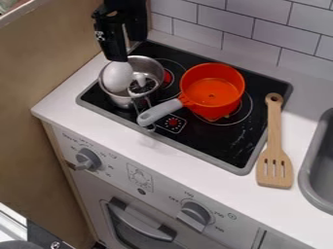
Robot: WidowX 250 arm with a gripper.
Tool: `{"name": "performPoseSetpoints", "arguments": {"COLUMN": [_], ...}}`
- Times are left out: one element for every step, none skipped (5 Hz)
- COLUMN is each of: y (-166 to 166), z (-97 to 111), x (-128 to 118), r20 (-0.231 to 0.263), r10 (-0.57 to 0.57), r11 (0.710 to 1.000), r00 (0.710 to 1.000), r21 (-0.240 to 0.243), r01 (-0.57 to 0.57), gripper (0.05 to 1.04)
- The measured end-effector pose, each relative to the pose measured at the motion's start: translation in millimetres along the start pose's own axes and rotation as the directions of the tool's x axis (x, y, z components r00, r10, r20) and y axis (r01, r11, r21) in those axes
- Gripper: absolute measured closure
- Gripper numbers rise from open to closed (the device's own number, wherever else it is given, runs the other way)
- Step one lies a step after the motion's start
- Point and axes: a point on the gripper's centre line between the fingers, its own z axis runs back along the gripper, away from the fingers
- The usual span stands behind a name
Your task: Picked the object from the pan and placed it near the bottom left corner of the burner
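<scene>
My gripper [115, 47] hangs at the upper left, over the left part of the metal pot [157, 72]. Directly below its lower end is a smooth white, egg-shaped object [118, 77], at the pot's left side and overlapping the rim from this angle. I cannot tell whether the gripper holds it. The pot stands on the left of the black stove top [224, 146], with its thin handle pointing to the front. Right of it sits an orange pan [212, 95] with a grey handle, and no separate object can be made out inside.
A wooden slotted spatula [274, 141] lies along the stove's right edge. Farther right is a grey sink [312, 168]. White tiles [253, 31] rise behind the counter, and a tan panel [39, 63] borders it on the left. Knobs sit on the front below.
</scene>
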Motion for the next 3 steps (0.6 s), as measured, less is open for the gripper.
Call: {"name": "performPoseSetpoints", "arguments": {"y": [-2.2, 5.4, 14.4], "z": [-10.1, -23.1, -28.2], "x": [-1.2, -5.0, -10.0], "r20": [0.003, -0.014, -0.025], "r10": [0.008, -0.002, -0.029], "r11": [0.999, 1.0, 0.999], "r00": [1.0, 1.0, 0.999], "r21": [-0.033, -0.029, -0.016], "r01": [-0.008, 0.001, 0.028], "gripper": [0.083, 0.083, 0.083]}}
